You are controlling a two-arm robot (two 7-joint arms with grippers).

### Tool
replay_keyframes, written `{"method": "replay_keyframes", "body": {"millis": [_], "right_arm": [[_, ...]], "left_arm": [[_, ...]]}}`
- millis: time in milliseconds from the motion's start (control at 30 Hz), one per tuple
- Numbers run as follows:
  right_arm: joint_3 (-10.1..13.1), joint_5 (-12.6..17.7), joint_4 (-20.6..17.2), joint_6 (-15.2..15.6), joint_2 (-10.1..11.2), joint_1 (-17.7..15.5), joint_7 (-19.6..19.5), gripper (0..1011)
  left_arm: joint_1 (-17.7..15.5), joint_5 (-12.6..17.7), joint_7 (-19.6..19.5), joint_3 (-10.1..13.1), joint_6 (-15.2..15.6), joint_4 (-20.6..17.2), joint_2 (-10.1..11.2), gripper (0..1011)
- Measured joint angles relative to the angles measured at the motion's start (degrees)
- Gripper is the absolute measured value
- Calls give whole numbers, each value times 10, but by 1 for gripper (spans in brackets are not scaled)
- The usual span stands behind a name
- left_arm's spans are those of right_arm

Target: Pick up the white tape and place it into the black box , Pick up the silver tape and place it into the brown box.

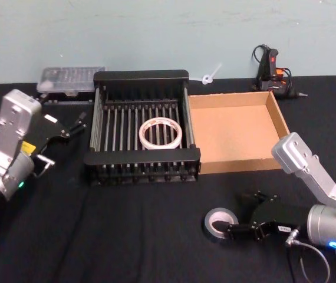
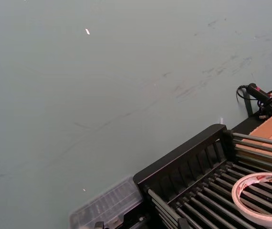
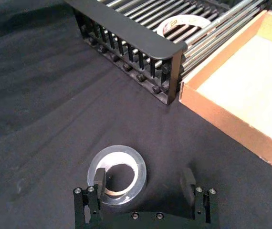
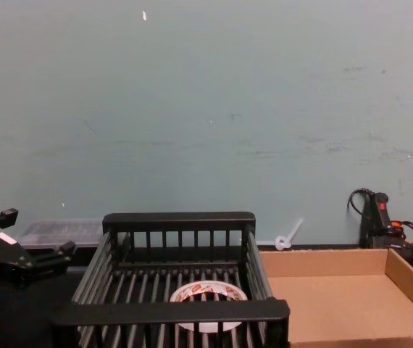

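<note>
We see the white tape (image 1: 161,133) lying flat inside the black box (image 1: 141,78), while our right gripper (image 3: 144,180), fingers spread, straddles the silver tape (image 3: 117,172) on the tabletop (image 1: 127,230) before the brown box (image 1: 233,132), and our left gripper (image 1: 73,126) hangs released beside the black box.

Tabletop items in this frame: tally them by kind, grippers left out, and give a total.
Tape rolls: 2, the white tape in the black box and the silver tape on the cloth
Boxes: 2, the black box and the brown box
Clear plastic case: 1
Glue gun: 1
White plastic piece: 1
Total: 7
</note>
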Motion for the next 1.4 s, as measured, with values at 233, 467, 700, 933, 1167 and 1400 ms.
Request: {"method": "replay_keyframes", "body": {"millis": [233,467,700,933,1167,1400], "right_arm": [[-8,4,12,6,-3,10,3,1002],[-15,7,23,6,-7,19,3,1002],[-21,7,31,5,-11,28,3,1002],[-25,7,34,6,-11,32,3,1002],[-25,7,35,5,-12,33,1,1002],[-25,6,35,5,-12,33,1,1002]], "left_arm": [[0,0,0,0,0,0,0,1001],[0,0,0,0,0,0,0,1001],[0,0,0,0,0,0,0,1001],[0,0,0,0,0,0,0,1001],[0,0,0,0,0,0,0,1001],[0,0,0,0,0,0,0,1001]]}}
